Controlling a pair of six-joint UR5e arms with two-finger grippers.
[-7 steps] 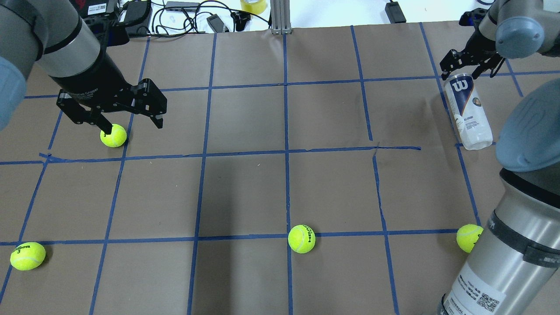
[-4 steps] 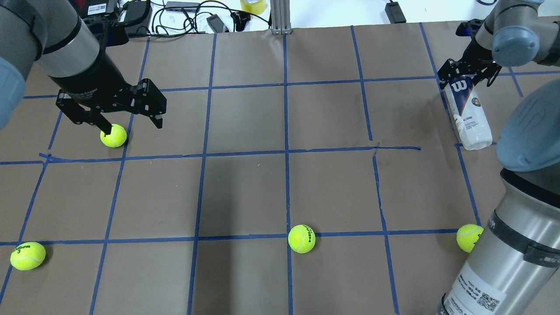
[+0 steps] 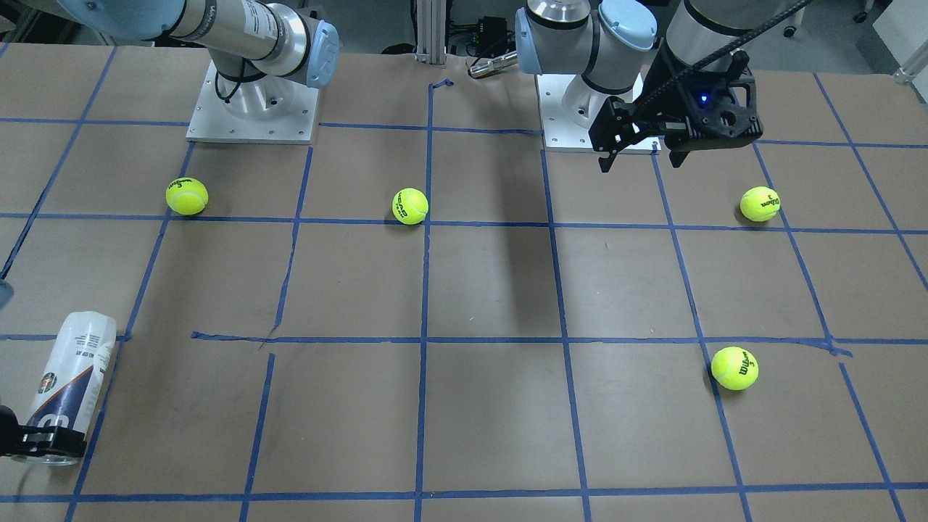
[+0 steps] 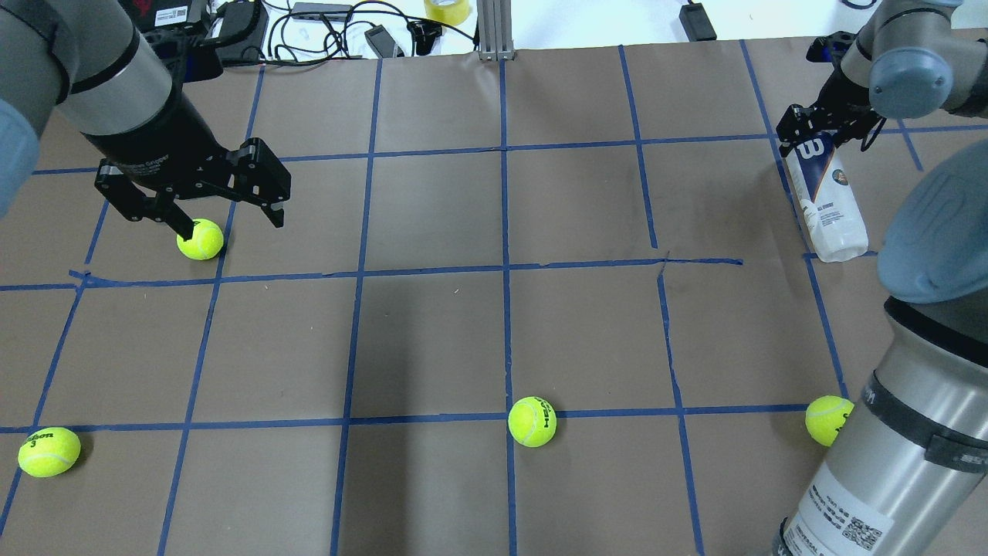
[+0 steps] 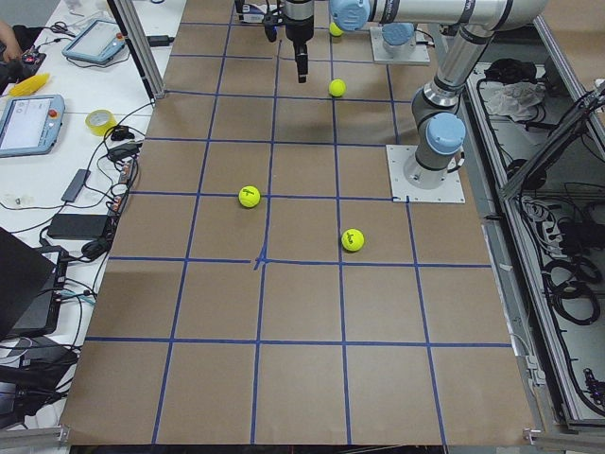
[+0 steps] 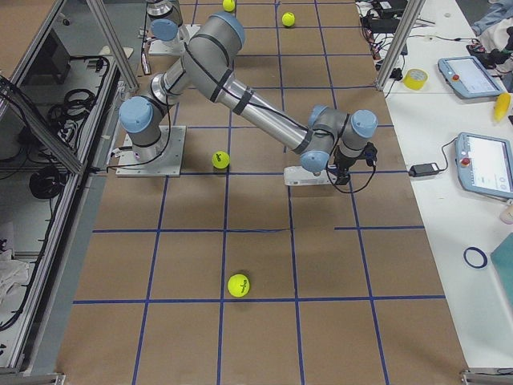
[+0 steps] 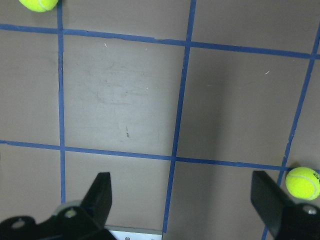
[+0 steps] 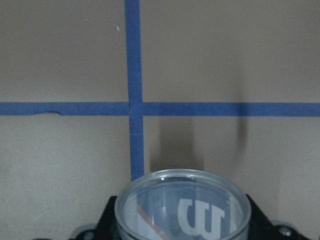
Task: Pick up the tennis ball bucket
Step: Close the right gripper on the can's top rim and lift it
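The tennis ball bucket [image 4: 826, 201] is a clear can with a white-and-navy "W" label. It lies on its side on the table's right side and also shows in the front-facing view [image 3: 69, 380]. My right gripper [image 4: 820, 131] is at its navy far end, with a finger on each side of the can. In the right wrist view the can's round rim [image 8: 182, 205] fills the gap between the fingers. My left gripper [image 4: 234, 225] is open and empty. It hangs above the table beside a tennis ball [image 4: 200, 239].
Three more tennis balls lie at the front left [image 4: 49, 452], front middle [image 4: 532, 422] and front right [image 4: 827, 419]. The right arm's base [image 4: 888, 463] stands beside the last. Cables and devices [image 4: 324, 23] lie past the table's far edge.
My right gripper has come down over the can's navy end and its fingers have narrowed around it. The left gripper has barely moved.
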